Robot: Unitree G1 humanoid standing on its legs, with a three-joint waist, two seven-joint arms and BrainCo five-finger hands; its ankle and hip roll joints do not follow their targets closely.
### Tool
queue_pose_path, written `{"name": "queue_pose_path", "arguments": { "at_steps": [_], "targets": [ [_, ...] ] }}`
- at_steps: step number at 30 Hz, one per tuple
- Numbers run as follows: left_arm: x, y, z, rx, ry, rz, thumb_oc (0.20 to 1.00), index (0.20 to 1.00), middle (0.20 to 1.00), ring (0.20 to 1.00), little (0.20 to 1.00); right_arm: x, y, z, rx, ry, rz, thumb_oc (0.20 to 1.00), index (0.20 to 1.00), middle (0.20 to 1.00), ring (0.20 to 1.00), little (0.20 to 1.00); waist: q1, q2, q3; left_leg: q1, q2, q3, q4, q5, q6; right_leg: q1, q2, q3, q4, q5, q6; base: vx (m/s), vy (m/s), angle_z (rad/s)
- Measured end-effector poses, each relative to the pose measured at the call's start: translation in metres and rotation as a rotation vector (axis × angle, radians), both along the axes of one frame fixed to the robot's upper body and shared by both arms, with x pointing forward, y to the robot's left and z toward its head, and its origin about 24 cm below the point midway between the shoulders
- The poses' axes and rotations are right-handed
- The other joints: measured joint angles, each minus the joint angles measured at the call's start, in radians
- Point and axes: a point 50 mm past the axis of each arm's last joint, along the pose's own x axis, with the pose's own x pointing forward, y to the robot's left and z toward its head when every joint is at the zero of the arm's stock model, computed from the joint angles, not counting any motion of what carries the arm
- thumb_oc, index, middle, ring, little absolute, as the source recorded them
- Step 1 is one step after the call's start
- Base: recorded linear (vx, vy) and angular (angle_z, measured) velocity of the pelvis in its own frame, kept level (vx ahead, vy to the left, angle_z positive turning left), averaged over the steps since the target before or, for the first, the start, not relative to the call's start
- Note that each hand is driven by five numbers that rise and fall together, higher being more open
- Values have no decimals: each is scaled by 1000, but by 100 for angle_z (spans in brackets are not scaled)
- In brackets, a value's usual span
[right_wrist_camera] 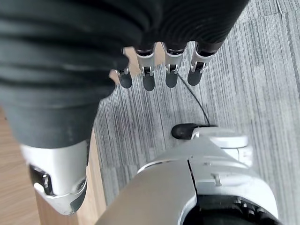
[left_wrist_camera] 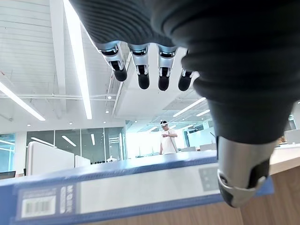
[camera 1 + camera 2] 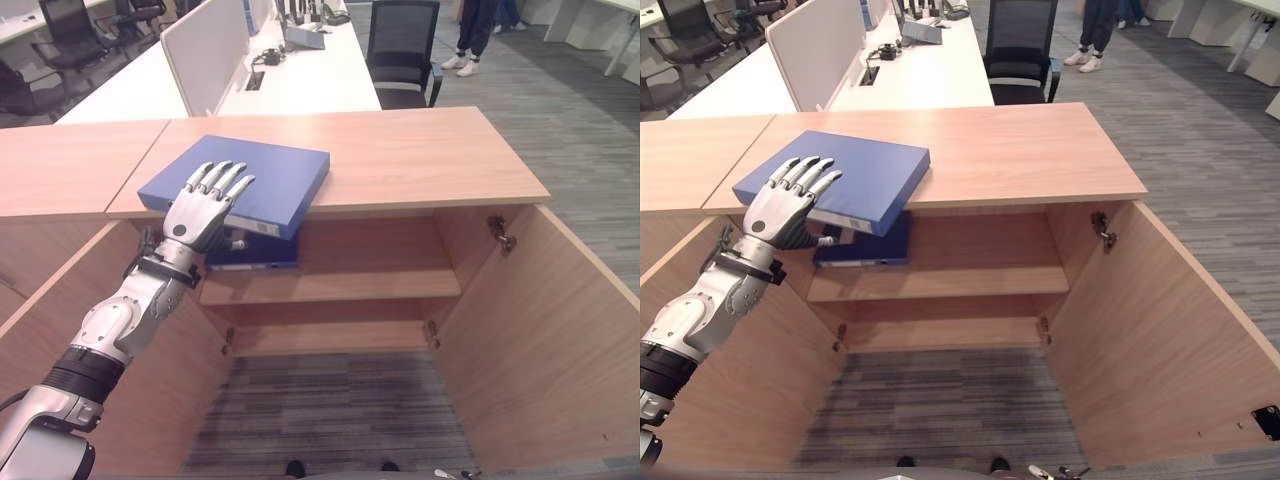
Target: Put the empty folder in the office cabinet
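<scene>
A blue folder (image 3: 270, 175) lies flat on top of the wooden cabinet (image 3: 400, 150), its near corner hanging over the front edge above the open compartment. My left hand (image 3: 195, 215) reaches up from the lower left, its straight fingers laid over the folder's top and its thumb (image 2: 241, 173) below the overhanging edge. The left wrist view shows the folder's labelled spine (image 2: 140, 192) with a gap between it and the fingers (image 2: 143, 77). My right hand (image 1: 149, 75) hangs over the grey carpet, fingers relaxed and holding nothing.
Both cabinet doors stand open, the right door (image 3: 560, 330) swung towards me. A second blue folder (image 3: 255, 255) lies on the upper shelf (image 3: 340, 285). Behind the cabinet are a white desk (image 3: 300, 70), a black office chair (image 3: 403, 50) and a person's legs (image 3: 470, 35).
</scene>
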Motion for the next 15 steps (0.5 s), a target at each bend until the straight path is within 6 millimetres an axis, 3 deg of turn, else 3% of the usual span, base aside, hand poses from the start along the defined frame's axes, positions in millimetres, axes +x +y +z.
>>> {"name": "queue_pose_path", "arguments": {
  "at_steps": [15],
  "targets": [
    [6, 14, -16, 24, 73, 91, 1000, 1000, 1000, 1000, 1000, -4, -2, 0, -5, 9, -21, 1000, 1000, 1000, 1000, 1000, -3, -20, -13, 4, 1, 27, 0, -5, -4, -10, 0, 28, 0, 11, 4, 6, 18, -5]
  ]
}}
